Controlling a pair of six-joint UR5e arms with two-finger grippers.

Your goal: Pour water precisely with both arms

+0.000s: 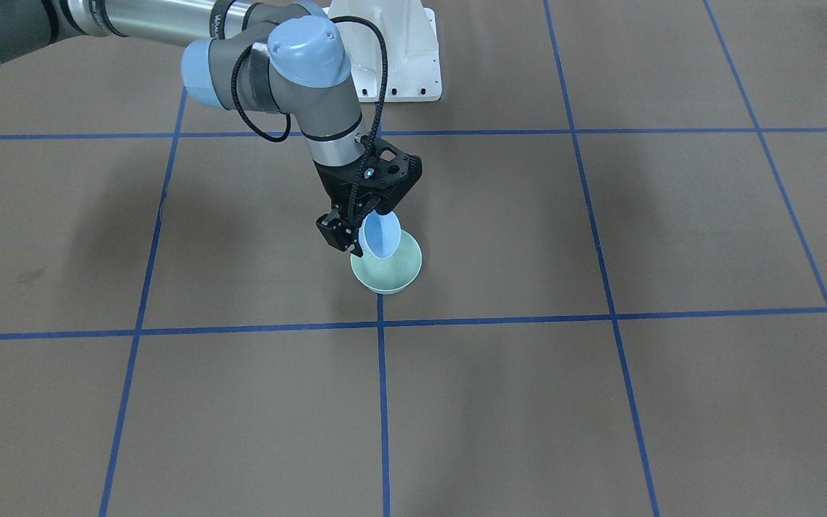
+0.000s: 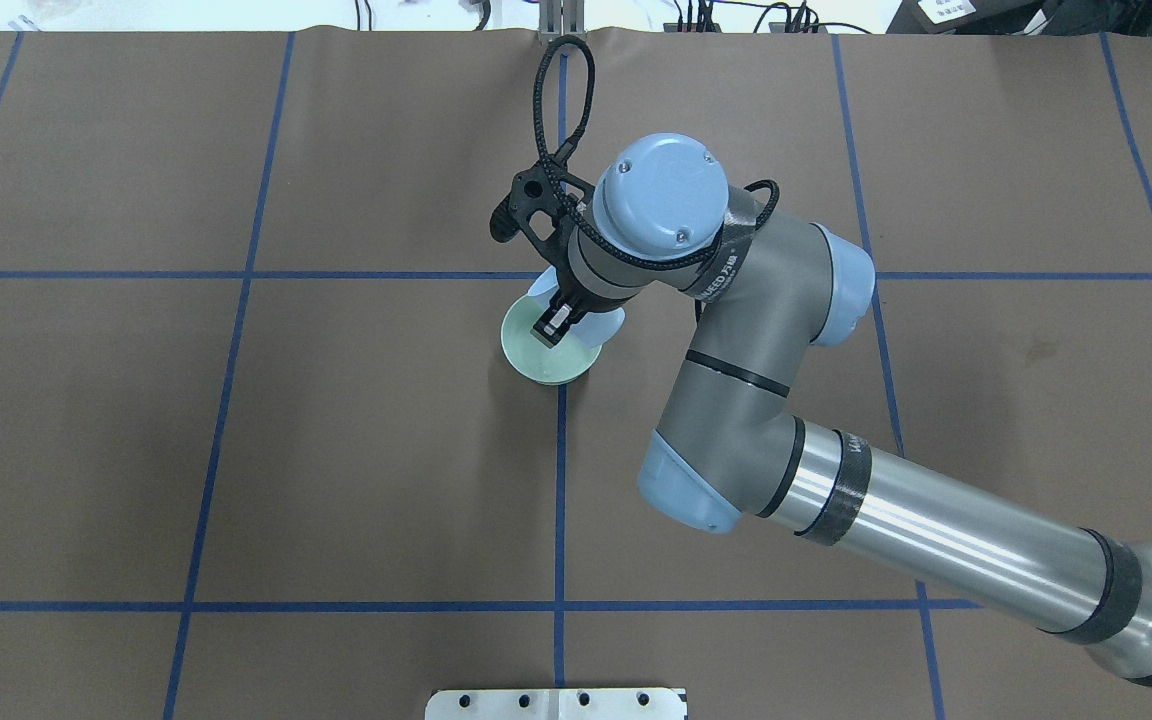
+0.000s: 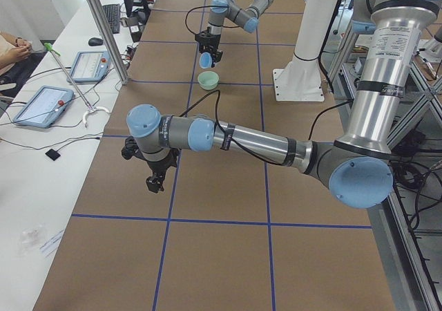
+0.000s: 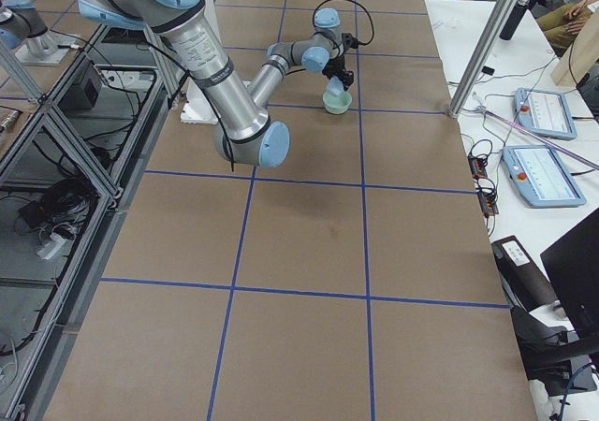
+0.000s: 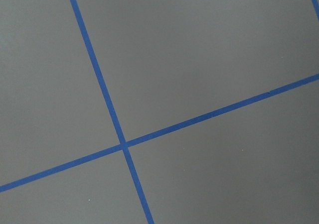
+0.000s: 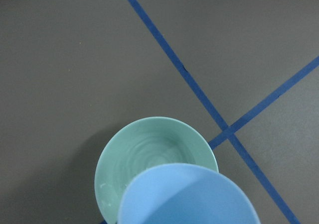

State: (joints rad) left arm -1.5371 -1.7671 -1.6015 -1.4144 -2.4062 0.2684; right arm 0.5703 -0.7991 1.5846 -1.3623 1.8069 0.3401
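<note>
The right gripper is clamped on the wall of the blue cup near its rim. The cup is tipped steeply, mouth sideways, with its lower lip directly above the open green bowl. Flowing water cannot be made out.

Handling, as judged:
- The cup looks thin-walled, light and smooth. A grip on the wall may flex it or slip, so rotate slowly.
- The bowl stands loose on the table and looks light. Contact from the cup lip could push it.

The right arm reaches in over the bowl. The left gripper hangs above bare table, well apart from the bowl. Its jaw state cannot be told.

The bowl sits just beside a crossing of blue tape lines. The white pedestal stands farther back. Nothing shows between cup and bowl
</note>
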